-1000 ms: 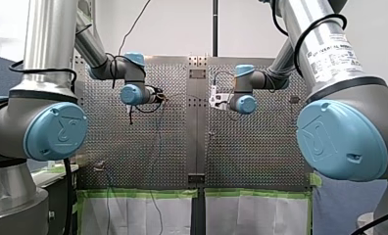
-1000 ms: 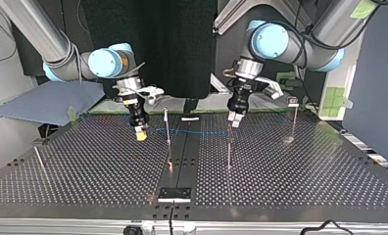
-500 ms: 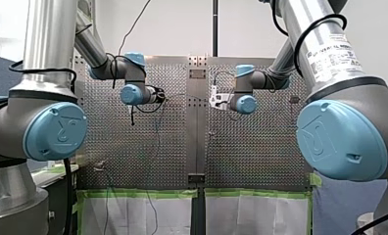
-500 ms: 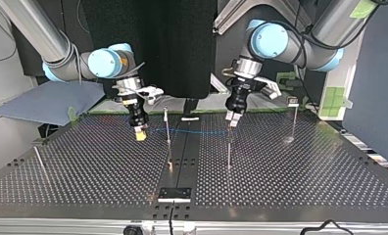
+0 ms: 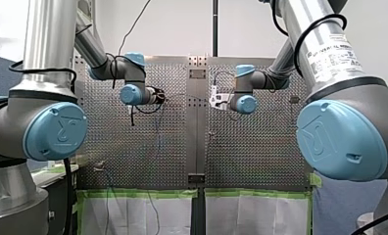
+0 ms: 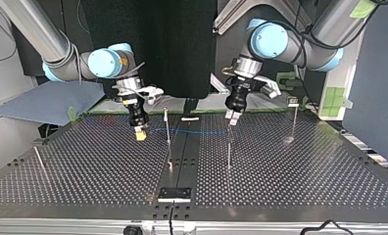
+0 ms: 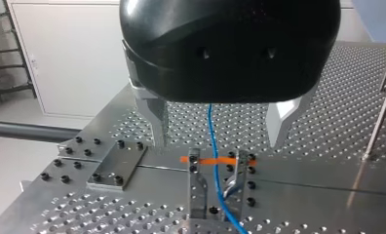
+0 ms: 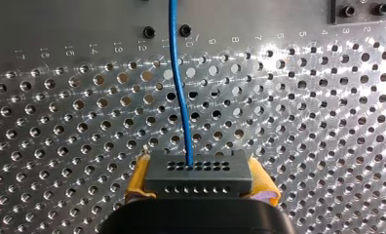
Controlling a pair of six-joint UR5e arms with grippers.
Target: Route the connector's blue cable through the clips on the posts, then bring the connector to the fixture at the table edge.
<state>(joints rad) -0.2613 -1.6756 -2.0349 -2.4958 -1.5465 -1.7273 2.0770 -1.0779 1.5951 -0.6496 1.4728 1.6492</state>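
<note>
Our right gripper point(image 6: 141, 133) was clamped on the connector point(image 8: 199, 171), its yellow pads point(image 8: 138, 176) pressed against the two short ends. The connector was a dark grey rectangular block with two rows of small holes, one along its upper face and one along its side. A single thin blue cable point(image 8: 179, 87) came out of a hole in the upper row and ran, slightly bowed, away over the perforated table point(image 6: 304, 186).

In the top view the connector hung just above the table, near the edge on the arms' side and left of the bare centre strip. The cable stretched level from it past one post point(image 6: 167, 125) toward our left gripper point(image 7: 216, 142). That gripper's metal fingers point(image 7: 155, 119) stood apart. The cable ran down between them, touching neither, and on between the uprights of a metal clip point(image 7: 197, 187) crossed by an orange strip point(image 7: 215, 160). The fixture point(image 6: 174, 194) sat at the opposite table edge, well apart from the connector.
</note>
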